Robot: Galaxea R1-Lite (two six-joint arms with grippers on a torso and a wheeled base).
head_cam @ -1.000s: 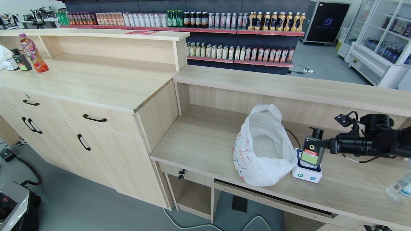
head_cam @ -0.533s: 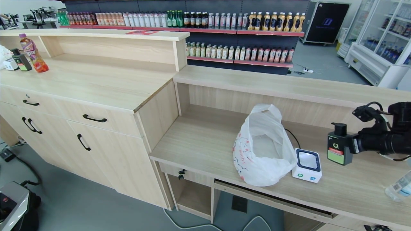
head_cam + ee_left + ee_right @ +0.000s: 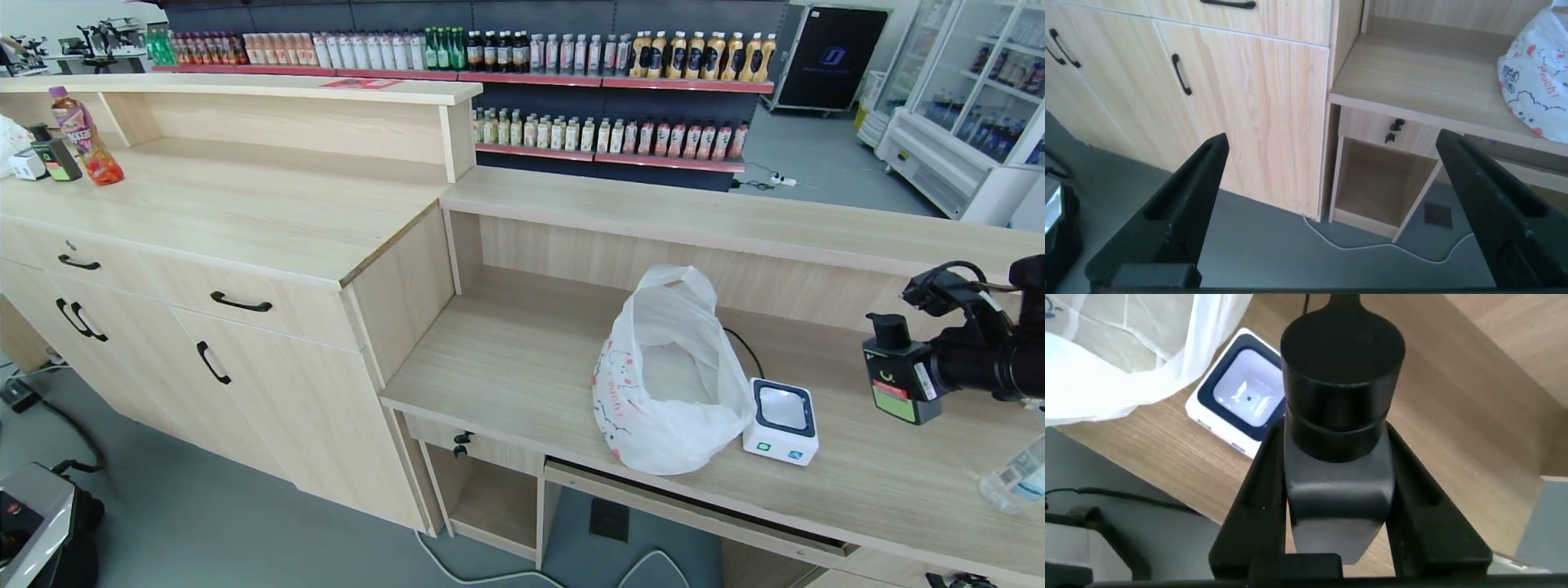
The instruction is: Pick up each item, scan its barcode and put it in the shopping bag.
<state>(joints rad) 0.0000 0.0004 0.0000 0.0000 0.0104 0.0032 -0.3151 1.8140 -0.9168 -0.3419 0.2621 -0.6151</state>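
My right gripper (image 3: 929, 377) is shut on a dark pump bottle (image 3: 896, 379) with a black cap and a green and red label. It holds the bottle above the lower counter, to the right of the white scanner (image 3: 781, 421). The right wrist view looks down on the bottle's black cap (image 3: 1343, 384), with the scanner (image 3: 1245, 392) and the edge of the white shopping bag (image 3: 1118, 343) beyond it. The bag (image 3: 665, 376) stands open on the counter just left of the scanner. My left gripper (image 3: 1331, 143) hangs open and holds nothing, high up, facing the cabinet doors.
A clear water bottle (image 3: 1016, 478) lies at the counter's right edge. On the higher counter far left stand an orange drink bottle (image 3: 82, 135), a dark bottle (image 3: 53, 153) and a second scanner (image 3: 24, 163). A raised back ledge (image 3: 735, 216) runs behind the bag.
My right gripper has lifted the pump bottle higher, moved it a little to the right, and turned it clearly. Bag and scanner have not moved.
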